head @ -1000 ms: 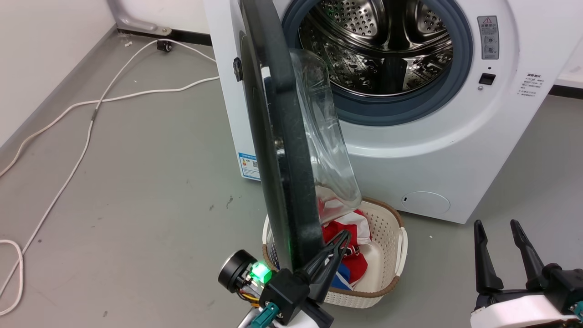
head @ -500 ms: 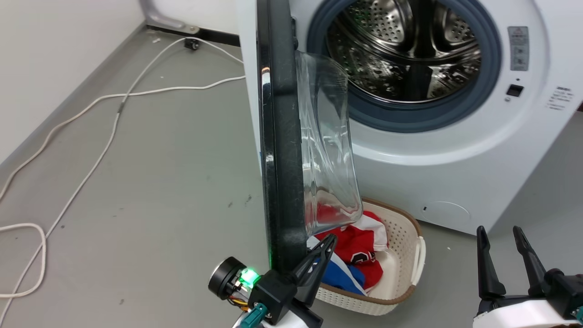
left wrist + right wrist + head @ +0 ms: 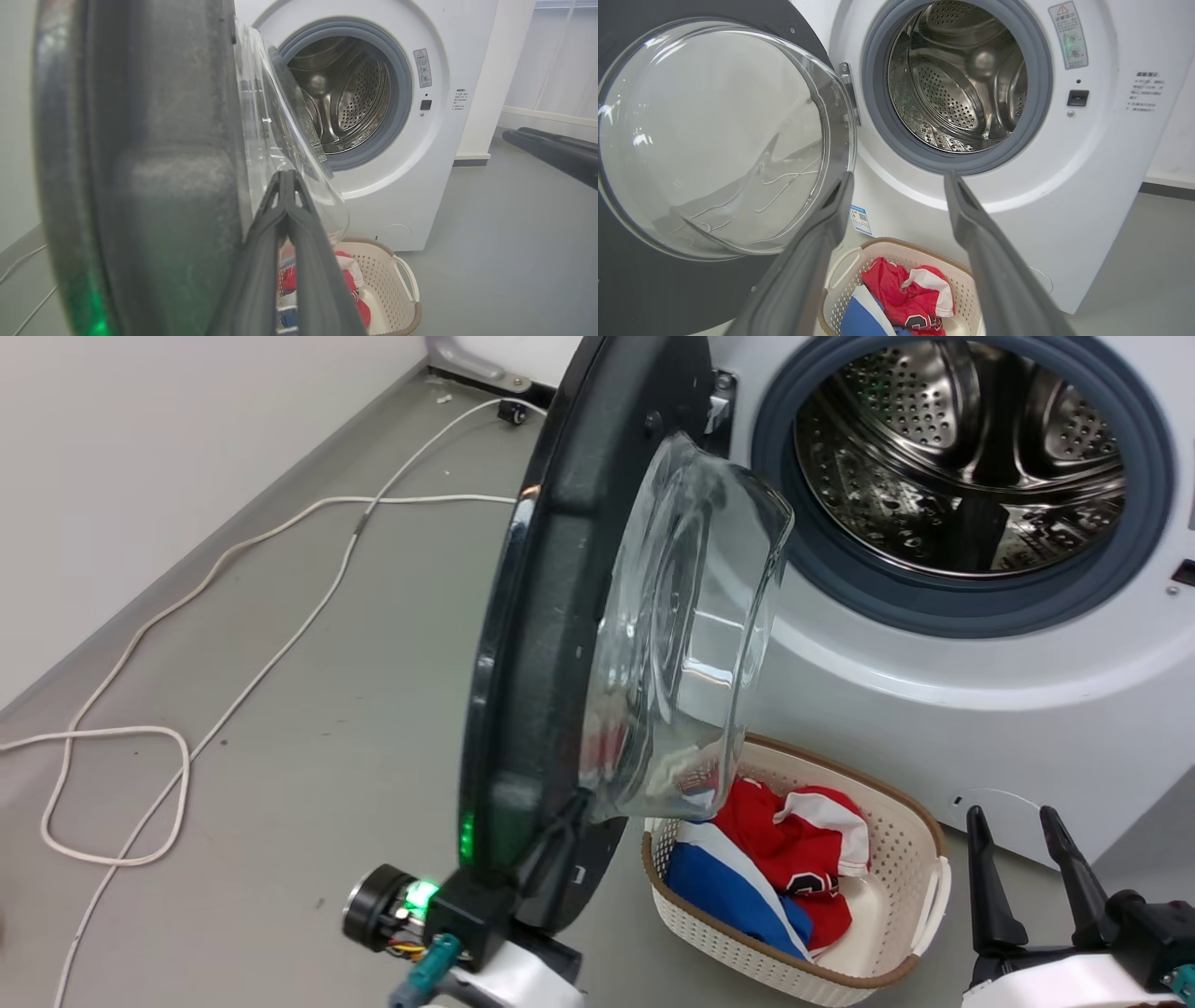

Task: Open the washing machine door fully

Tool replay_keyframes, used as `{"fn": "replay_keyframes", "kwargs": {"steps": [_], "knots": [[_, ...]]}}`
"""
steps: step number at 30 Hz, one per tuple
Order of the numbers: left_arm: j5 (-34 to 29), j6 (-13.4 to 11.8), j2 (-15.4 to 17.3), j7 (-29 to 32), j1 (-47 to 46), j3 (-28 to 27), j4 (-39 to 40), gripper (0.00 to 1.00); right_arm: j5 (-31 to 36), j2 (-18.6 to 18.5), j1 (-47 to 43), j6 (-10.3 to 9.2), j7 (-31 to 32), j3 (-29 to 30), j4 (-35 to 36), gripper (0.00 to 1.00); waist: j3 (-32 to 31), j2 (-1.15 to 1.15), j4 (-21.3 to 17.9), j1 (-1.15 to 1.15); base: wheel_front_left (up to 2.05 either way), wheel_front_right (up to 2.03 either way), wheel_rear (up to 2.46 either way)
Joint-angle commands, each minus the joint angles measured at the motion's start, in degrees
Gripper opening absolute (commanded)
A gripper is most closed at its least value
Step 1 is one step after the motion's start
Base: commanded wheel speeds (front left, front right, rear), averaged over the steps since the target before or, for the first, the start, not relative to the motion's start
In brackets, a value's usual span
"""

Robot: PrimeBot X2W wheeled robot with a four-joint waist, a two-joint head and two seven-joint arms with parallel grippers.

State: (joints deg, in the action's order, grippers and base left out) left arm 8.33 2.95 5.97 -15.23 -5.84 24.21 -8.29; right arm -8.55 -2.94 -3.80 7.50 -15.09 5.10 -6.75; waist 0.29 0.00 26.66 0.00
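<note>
The washing machine door [image 3: 541,616] stands swung out on its hinge [image 3: 719,401] at the left side of the washing machine [image 3: 934,709]. The round opening is fully uncovered. In the head view the door's inner face and its bulging glass bowl [image 3: 691,635] turn toward the right, and the glossy black rim runs down to the left gripper [image 3: 571,803]. In the right wrist view the door [image 3: 714,140] shows its inner side almost flat on, left of the opening.

The left gripper's two dark fingers are pressed together with nothing between them. In the left wrist view this gripper [image 3: 286,175] lies against the inner side of the door [image 3: 154,163], between the dark rim and the glass. A green light [image 3: 420,896] glows on its wrist and reflects on the door's lower edge.

The right gripper [image 3: 1013,817] is at the lower right, well apart from the door. Its fingers are spread wide and hold nothing; in its own view this gripper [image 3: 899,175] points at the machine [image 3: 1087,186].

Inside the grey rubber ring [image 3: 934,611] sits the perforated steel drum [image 3: 962,457]. A white laundry basket [image 3: 920,882] stands on the grey floor [image 3: 327,756] before the machine, just beside the door's lower edge. It holds red clothes [image 3: 794,840] and blue clothes [image 3: 728,887]. White cables [image 3: 420,500] trail across the floor to the left.
</note>
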Motion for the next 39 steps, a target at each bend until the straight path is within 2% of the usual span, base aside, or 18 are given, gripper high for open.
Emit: {"fn": "replay_keyframes", "kwargs": {"steps": [1,8,17,26,39], "knots": [[0.2,-0.6,0.7,0.1,0.6,-0.9,-0.2,0.0,-0.2,0.1,-0.1,-0.02,-0.1,0.0,-0.1,1.0,0.2,0.0,0.4,0.0,0.0,0.0,0.0],[2.0,-1.9,2.1,0.1,-0.4,-6.0,1.1,0.0,0.7,0.1,0.9,-0.02,-0.1,0.1,-0.1,1.0,1.8,0.0,1.4,0.0,0.0,0.0,0.0],[5.0,-2.7,4.7,0.1,-3.6,-14.1,0.3,0.0,3.0,0.0,2.5,-0.02,-0.1,-0.1,0.3,1.0,6.8,0.0,0.5,0.0,0.0,0.0,0.0],[7.8,-1.6,8.0,0.1,-8.1,-20.6,-4.3,0.0,4.1,-2.0,4.0,-0.02,-0.1,0.6,0.1,1.0,11.3,0.0,-1.1,0.0,0.0,0.0,0.0],[11.0,0.8,14.9,0.1,-17.5,-26.8,-14.0,0.0,4.8,-4.8,6.1,-0.02,-0.1,1.0,0.8,1.0,17.0,0.0,-2.8,0.0,0.0,0.0,0.0]]}}
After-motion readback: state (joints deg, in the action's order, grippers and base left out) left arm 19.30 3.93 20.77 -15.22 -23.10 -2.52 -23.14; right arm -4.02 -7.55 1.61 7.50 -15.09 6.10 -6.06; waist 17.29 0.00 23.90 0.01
